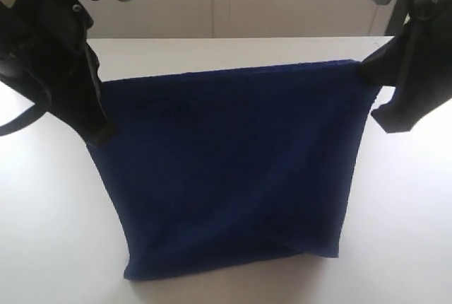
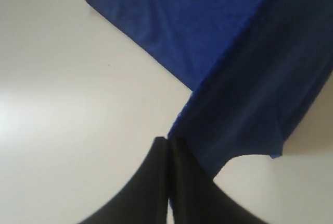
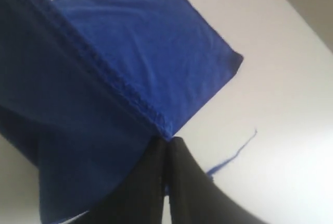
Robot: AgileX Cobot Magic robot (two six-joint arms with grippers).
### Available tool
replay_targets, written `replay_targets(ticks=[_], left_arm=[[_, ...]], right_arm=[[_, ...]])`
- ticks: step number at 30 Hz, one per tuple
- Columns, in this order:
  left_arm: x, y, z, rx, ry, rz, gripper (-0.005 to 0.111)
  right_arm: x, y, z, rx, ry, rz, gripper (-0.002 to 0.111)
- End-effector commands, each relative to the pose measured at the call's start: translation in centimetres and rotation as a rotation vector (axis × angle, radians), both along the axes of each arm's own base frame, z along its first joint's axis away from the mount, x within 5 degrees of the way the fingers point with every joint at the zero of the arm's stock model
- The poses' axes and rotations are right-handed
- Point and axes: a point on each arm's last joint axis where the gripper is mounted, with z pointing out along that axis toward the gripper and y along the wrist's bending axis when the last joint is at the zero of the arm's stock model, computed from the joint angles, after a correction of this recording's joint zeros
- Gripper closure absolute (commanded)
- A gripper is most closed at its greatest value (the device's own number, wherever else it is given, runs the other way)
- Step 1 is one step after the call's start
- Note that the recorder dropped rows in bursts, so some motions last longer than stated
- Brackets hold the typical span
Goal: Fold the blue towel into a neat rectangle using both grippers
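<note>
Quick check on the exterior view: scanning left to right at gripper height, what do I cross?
left gripper → blue towel → right gripper

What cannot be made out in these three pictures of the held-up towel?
Exterior view: the table behind the raised blue towel is hidden by the cloth.
Left wrist view: how much cloth the left fingers pinch is hidden by the fingers themselves.
Right wrist view: where the loose thread joins the towel is hidden behind the right fingers.
</note>
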Motion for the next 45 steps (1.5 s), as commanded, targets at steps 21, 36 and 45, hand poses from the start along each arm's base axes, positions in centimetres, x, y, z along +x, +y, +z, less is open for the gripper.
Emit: replay_targets(ticks=[21,36,45], left_arm=[[7.5,1.0,-4.4,-0.030,-0.304,0.180,0.107],[13.0,2.6,-6.7,-0.160,-0.339,0.241,0.107],[13.9,2.1,-9.0,-0.106,-0.283,0.249,0.107]], right_arm=[[6.3,0.0,-2.9,-0.171,-0.137,-0.049,0.108],[8.3,-0.7,-3.2,-0.232,-0.242,-0.168,0.108],[11.0,0.3,-6.6,-0.222,-0.181,-0.143,0.108]])
